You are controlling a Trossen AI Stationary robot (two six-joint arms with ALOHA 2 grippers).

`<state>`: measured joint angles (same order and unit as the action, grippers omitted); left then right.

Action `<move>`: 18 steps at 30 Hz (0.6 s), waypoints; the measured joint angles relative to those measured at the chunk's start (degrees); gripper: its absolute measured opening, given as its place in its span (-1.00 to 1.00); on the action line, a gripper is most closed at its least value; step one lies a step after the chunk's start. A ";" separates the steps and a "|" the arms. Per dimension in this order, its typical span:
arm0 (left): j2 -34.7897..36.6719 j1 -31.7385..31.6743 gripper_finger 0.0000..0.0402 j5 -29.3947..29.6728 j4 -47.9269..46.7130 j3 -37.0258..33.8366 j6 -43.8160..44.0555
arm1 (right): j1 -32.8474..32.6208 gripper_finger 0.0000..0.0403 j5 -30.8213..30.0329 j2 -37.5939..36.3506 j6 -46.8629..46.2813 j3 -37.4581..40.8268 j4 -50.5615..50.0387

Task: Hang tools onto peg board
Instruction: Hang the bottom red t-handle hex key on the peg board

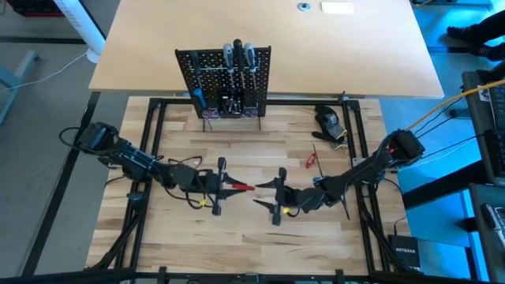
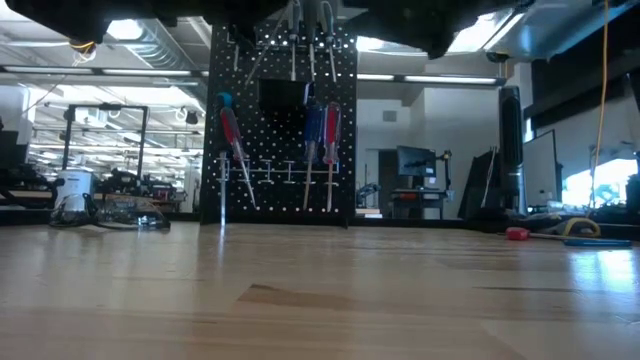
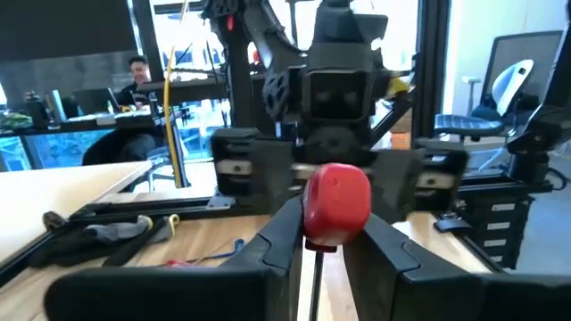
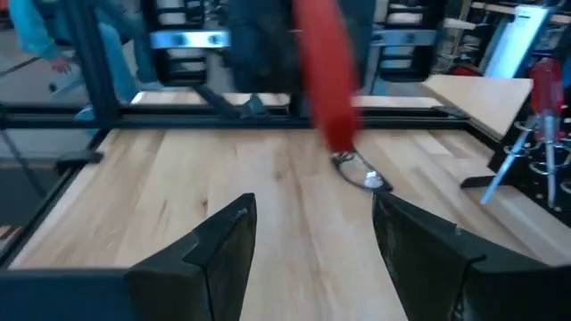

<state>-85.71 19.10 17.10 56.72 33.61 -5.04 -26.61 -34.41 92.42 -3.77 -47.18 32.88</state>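
Pale wooden tabletop (image 1: 237,229) fills the work area, framed by dark rails, with an office room beyond. At its far edge the peg board (image 1: 225,79) stands upright, already carrying several tools: a blue-handled screwdriver (image 2: 313,128), a red-handled screwdriver (image 2: 331,130) beside it, and another red-handled one (image 2: 231,130) hanging tilted on the board's left side. A small red tool (image 1: 312,159) lies on the table near the right arm, and a dark rounded lump (image 1: 328,120) sits beyond it.

Near the table's middle the left gripper (image 1: 237,186) is clamped on a red-handled screwdriver (image 3: 336,201), whose handle end shows between its fingers (image 3: 277,236). The right gripper (image 1: 264,196) faces it just beside the tool, its jaws spread wide and empty; the tool's metal tip seems, through the blur, to point toward them.
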 joint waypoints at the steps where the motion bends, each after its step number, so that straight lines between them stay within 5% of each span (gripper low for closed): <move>1: 0.00 0.04 -0.73 -0.02 0.20 0.00 -0.02 | 0.50 0.12 0.37 0.11 -0.03 0.00 0.56; 10: 0.02 0.04 -0.72 -0.19 1.01 -0.02 0.34 | 1.47 0.08 6.58 -0.05 3.78 -0.02 10.39; 18: 0.11 0.08 -0.72 -0.44 2.95 -0.02 1.85 | 2.47 -0.28 8.00 0.72 7.36 -0.02 13.74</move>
<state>-85.60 19.18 16.65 59.67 33.58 -3.19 -24.14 -26.41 93.14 3.58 -47.20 46.62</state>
